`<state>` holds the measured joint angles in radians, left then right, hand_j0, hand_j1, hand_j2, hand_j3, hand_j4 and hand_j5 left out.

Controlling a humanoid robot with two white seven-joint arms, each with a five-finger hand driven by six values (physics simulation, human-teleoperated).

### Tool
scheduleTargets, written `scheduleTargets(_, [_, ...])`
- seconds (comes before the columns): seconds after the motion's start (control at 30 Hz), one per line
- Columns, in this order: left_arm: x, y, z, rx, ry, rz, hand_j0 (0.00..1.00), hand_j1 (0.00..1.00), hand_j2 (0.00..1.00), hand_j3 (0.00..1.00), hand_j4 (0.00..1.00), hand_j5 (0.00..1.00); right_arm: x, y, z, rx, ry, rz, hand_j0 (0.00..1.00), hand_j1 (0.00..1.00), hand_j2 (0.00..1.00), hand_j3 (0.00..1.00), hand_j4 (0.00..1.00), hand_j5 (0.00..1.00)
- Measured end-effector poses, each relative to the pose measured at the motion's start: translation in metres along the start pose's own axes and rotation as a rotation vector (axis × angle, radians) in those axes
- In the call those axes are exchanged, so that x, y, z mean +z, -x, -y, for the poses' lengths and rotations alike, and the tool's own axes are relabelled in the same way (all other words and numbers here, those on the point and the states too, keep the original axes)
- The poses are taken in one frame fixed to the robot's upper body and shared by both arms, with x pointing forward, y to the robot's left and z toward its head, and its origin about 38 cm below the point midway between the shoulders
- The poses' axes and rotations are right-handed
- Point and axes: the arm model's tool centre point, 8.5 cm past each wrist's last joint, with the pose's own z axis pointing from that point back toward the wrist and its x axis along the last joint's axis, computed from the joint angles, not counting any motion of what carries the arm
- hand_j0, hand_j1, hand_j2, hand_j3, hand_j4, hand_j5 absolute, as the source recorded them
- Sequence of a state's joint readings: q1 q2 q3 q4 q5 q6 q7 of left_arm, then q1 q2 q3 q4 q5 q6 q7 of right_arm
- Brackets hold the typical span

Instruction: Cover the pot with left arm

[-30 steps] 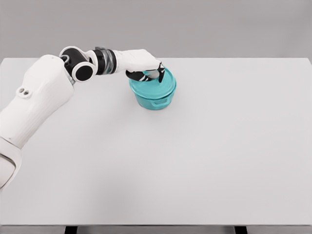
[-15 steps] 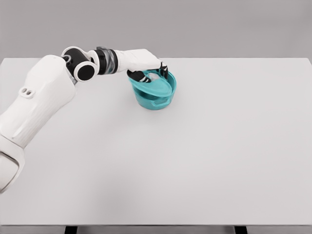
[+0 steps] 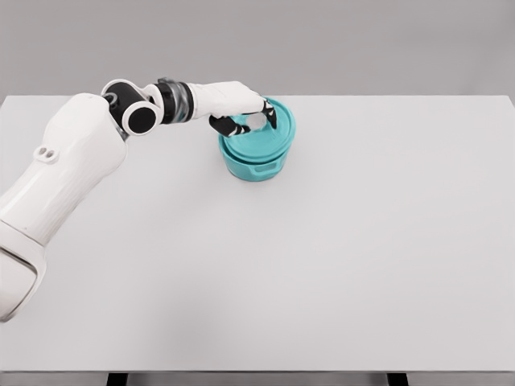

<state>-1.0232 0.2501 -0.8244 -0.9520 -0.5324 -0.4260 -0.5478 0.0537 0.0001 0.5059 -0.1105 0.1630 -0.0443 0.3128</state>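
My left arm reaches across the worktop (image 3: 338, 241); left hand (image 3: 241, 108) curled, gripping the lid (image 3: 265, 133) atop the pot (image 3: 256, 165).

White shell, black joints – that's pretty much our whole look from up here.

We only see our left arm (image 3: 72, 173): a fat, smooth white upper segment that widens toward the bottom-left corner, with two tiny dark holes side by side on a small raised bump near its outer edge. At the elbow we've got a round black disc set in a white ring, and a second rounded white-and-black joint tucked right behind it. Then comes a ribbed dark grey and silver cuff, followed by a slim white forearm shell. Our left hand (image 3: 241, 112) is white across the back, with black fingers (image 3: 228, 125) and black tips.
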Motion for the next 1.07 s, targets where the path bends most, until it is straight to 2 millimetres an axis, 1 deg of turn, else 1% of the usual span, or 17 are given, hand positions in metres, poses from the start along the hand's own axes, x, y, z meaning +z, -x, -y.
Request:
scheduleTargets(0.07, [0.001,0.001,-0.001,0.000,-0.002,-0.001,0.80,0.80,0.80,0.80,0.80,0.80,0.000,0.000,0.000,0.000,0.000,0.000,1.00,1.00,1.00,1.00,1.00,1.00])
scheduleTargets(0.13, [0.004,0.003,-0.002,0.000,-0.009,-0.003,0.90,0.90,0.90,0.90,0.90,0.90,0.000,0.000,0.000,0.000,0.000,0.000,1.00,1.00,1.00,1.00,1.00,1.00])
scheduleTargets(0.17, [0.006,0.004,-0.003,0.000,-0.012,-0.004,0.91,0.91,0.91,0.91,0.91,0.91,0.000,0.000,0.000,0.000,0.000,0.000,1.00,1.00,1.00,1.00,1.00,1.00])
scheduleTargets(0.23, [0.008,0.006,-0.004,0.000,-0.018,-0.006,1.00,1.00,1.00,1.00,1.00,1.00,0.000,0.000,0.000,0.000,0.000,0.000,1.00,1.00,1.00,1.00,1.00,1.00])
scheduleTargets(0.5, [0.022,0.012,-0.009,-0.001,-0.042,0.013,1.00,1.00,1.00,1.00,1.00,1.00,0.000,0.000,0.000,0.000,0.000,0.000,1.00,1.00,1.00,1.00,1.00,1.00])
scheduleTargets(0.63, [0.036,0.014,-0.012,0.064,-0.101,0.103,1.00,1.00,1.00,1.00,1.00,1.00,0.000,0.000,0.000,0.000,0.000,0.000,1.00,1.00,1.00,1.00,1.00,1.00])
scheduleTargets(0.77, [0.047,0.016,-0.013,0.077,-0.129,0.153,1.00,1.00,1.00,1.00,1.00,1.00,0.000,0.000,0.000,0.000,0.000,0.000,1.00,1.00,1.00,1.00,1.00,1.00])
scheduleTargets(0.83, [0.057,0.026,-0.011,0.078,-0.128,0.138,1.00,1.00,1.00,1.00,1.00,1.00,0.000,0.000,0.000,0.000,0.000,0.000,1.00,1.00,1.00,1.00,1.00,1.00])
scheduleTargets(0.93, [0.081,0.046,-0.003,0.080,-0.116,0.087,1.00,1.00,1.00,1.00,1.00,1.00,0.000,0.000,0.000,0.000,0.000,0.000,1.00,1.00,1.00,1.00,1.00,1.00])
scheduleTargets(1.03, [0.108,0.069,0.011,0.092,-0.095,0.021,1.00,1.00,1.00,1.00,1.00,1.00,0.000,0.000,0.000,0.000,0.000,0.000,1.00,1.00,1.00,1.00,1.00,1.00])
scheduleTargets(1.07, [0.115,0.076,0.020,0.103,-0.083,0.001,1.00,1.00,1.00,1.00,1.00,1.00,0.000,0.000,0.000,0.000,0.000,0.000,1.00,1.00,1.00,1.00,1.00,1.00])
